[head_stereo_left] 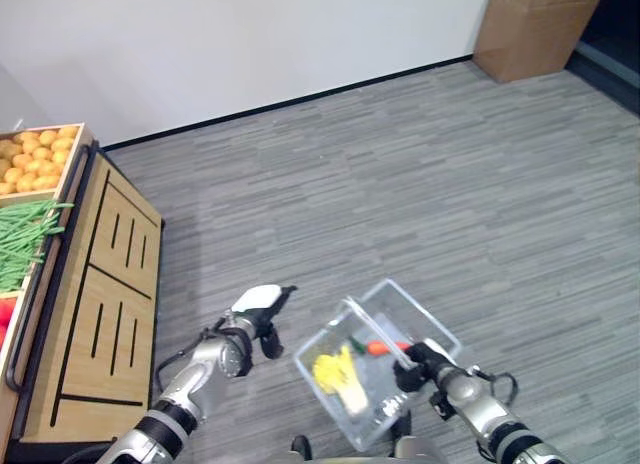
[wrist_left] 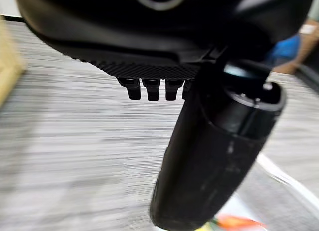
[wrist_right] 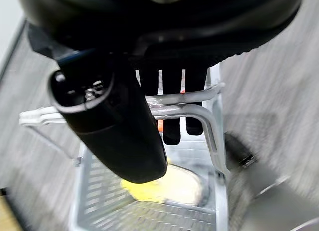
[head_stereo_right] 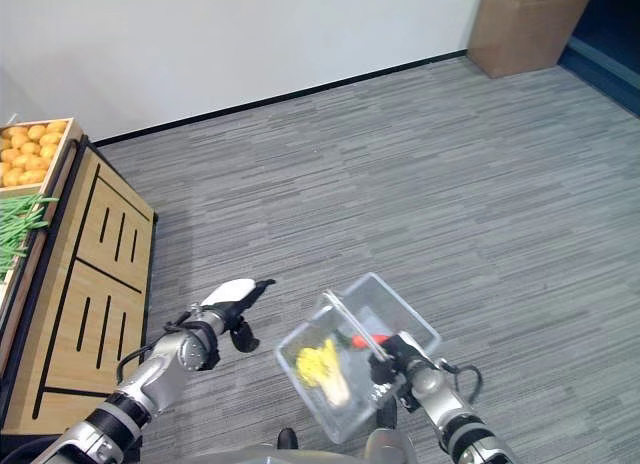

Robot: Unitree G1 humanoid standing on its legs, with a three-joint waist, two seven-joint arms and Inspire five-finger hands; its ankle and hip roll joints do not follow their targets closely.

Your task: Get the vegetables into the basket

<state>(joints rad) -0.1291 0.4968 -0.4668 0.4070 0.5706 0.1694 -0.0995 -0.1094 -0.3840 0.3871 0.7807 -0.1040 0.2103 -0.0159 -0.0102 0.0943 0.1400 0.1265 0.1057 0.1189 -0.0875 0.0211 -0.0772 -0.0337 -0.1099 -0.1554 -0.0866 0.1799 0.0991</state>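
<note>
A clear plastic basket [head_stereo_left: 428, 321] hangs low over the grey floor, tilted. My right hand [head_stereo_left: 425, 365] is shut on its handle [wrist_right: 174, 109], fingers curled over the bar. In the basket lie a yellow and pale vegetable [head_stereo_left: 336, 373] and an orange carrot-like piece [head_stereo_left: 381, 348] with a green end. My left hand [head_stereo_left: 256, 328], its thumb under a white cover, hovers just left of the basket with fingers open and nothing in it. Its dark thumb [wrist_left: 214, 156] stands out past the short row of fingers.
A wooden produce stand [head_stereo_left: 105, 314] runs along the left, with oranges [head_stereo_left: 35, 159], green beans [head_stereo_left: 22, 239] and something red below them. A cardboard box [head_stereo_left: 535, 29] stands by the white wall at the far right. What looks like my own leg [wrist_left: 303, 42] is nearby.
</note>
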